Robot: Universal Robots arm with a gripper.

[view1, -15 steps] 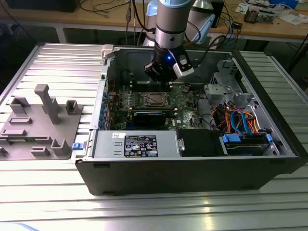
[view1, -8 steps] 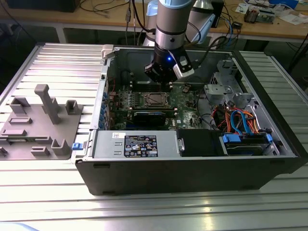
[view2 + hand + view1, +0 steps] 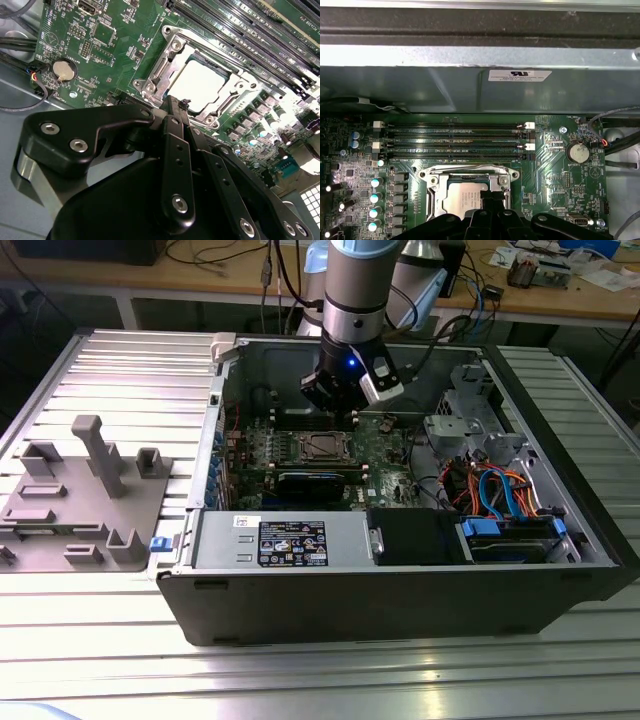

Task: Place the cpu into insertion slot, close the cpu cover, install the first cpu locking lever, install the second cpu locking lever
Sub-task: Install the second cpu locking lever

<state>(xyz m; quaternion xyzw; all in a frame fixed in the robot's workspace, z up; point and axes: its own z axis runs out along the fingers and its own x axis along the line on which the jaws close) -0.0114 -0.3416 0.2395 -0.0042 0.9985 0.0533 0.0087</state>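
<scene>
The cpu (image 3: 200, 86) lies flat in the insertion slot (image 3: 235, 95) on the green board, its silver-grey top showing. The cpu cover (image 3: 159, 75), a silvery frame, is down around the chip, which shows through its window. My gripper (image 3: 176, 103) hangs just above the socket's edge, its black fingers (image 3: 173, 131) shut together with nothing visibly between them. In the first wrist view the gripper (image 3: 488, 196) overlaps one side of the cpu (image 3: 460, 199) and cover (image 3: 431, 176). The exterior view puts the gripper (image 3: 338, 412) above the far edge of the insertion slot (image 3: 322, 447). I cannot make out how the locking levers stand.
Long black memory slots (image 3: 455, 141) run beside the socket toward the case's back wall (image 3: 470, 90). A coin battery (image 3: 578, 152) sits on the board. The open case (image 3: 400, 590) holds cables and a drive cage (image 3: 470, 435). A grey fixture plate (image 3: 85, 490) lies at the exterior view's left.
</scene>
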